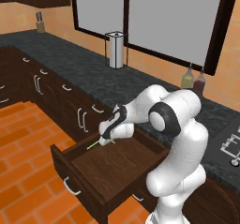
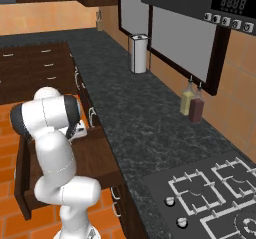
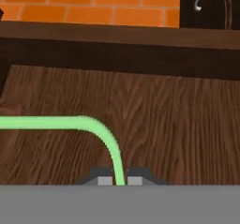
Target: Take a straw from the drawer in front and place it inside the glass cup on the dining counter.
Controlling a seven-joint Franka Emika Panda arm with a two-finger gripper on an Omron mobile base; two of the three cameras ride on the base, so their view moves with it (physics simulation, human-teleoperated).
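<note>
Straw pinched between the fingertips of the hand — the pickup step looks done, with the hand low over the open drawer. Next, I judge, comes a straight lift clear of the drawer walls, then a carry to the cup without loosening the pinch. Thin and light green, the straw bends in the hand view — one end pokes out sideways by the drawer's far side wall.
</note>
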